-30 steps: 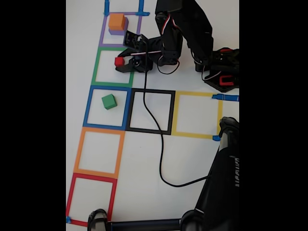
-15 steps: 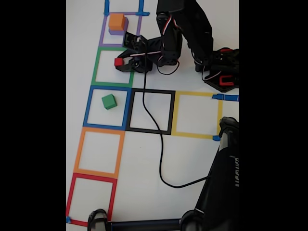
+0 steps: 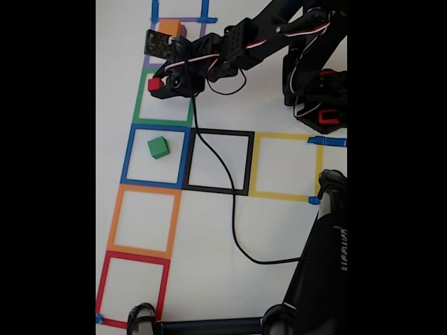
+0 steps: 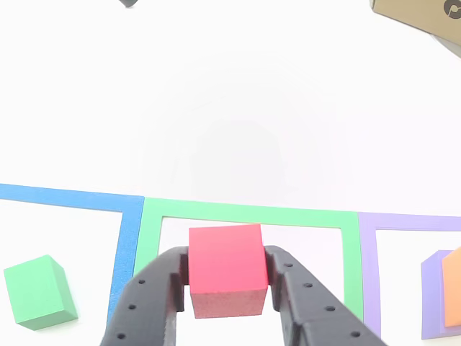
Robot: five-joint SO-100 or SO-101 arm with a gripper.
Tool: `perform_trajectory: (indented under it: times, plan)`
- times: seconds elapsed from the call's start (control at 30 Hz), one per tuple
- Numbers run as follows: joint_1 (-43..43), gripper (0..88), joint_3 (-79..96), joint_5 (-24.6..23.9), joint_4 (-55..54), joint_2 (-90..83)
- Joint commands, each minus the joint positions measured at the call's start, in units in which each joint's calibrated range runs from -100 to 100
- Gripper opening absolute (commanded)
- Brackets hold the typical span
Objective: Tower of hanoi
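**Red cube held over the green square's edge**

Where the arm [image 3: 279,31] reaches leftward across the top of the fixed view, we see its gripper [image 3: 158,85] clamped on the red cube [image 3: 154,84], at the left border of the green square [image 3: 165,98]. In the other view the two black fingers [image 4: 155,288] press against the cube's [image 4: 226,269] left and right faces, and we see the green tape outline [image 4: 248,213] just behind it. Whether the cube touches the table [image 3: 230,230] or hangs a little above it we cannot tell.

We find the green cube [image 3: 158,147] inside the blue square [image 3: 156,155], sitting alone and well apart from the gripper; in the other view it [image 4: 39,293] lies at the lower left, beyond the blue tape [image 4: 128,238]. The orange cube [image 3: 170,28] sits in the purple square [image 3: 174,42] at the top of the fixed view, partly hidden behind the gripper's camera board [image 3: 158,43]. In the other view we see a sliver of orange [image 4: 453,285] resting on the purple cube [image 4: 432,295] at the right edge, inside the purple outline [image 4: 367,259].

A black cable [image 3: 227,188] runs from the wrist down across the black square [image 3: 218,162]. Beside it lies the yellow square [image 3: 286,166], and below the blue one come the orange square [image 3: 143,220] and the red square [image 3: 133,289]. The arm's base [image 3: 321,98] stands at the upper right.
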Motion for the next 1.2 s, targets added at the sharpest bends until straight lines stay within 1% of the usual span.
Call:
perform_trajectory:
  times: [0.0, 0.17, 0.3, 0.37, 0.6, 0.8, 0.93, 1.03, 1.17]
  plan:
    - [-1.94, 3.4, -12.79, 0.36, 21.43, -8.07]
    - [-4.33, 3.2, -30.79, 0.36, 45.88, -12.34]
    - [-6.92, 3.2, -46.43, 0.36, 61.83, -11.94]
    - [-8.36, 3.2, -52.79, 0.36, 67.74, -11.54]
    - [-13.54, 3.1, -70.15, 0.36, 82.08, -10.73]
    - [-16.89, 3.0, -79.79, 0.36, 88.88, -9.68]
    - [-18.91, 3.0, -80.24, 0.36, 89.69, -9.6]
    - [-19.19, 3.1, -74.06, 0.36, 86.37, -10.57]
    - [-19.67, 3.0, -61.43, 0.36, 75.84, -12.43]
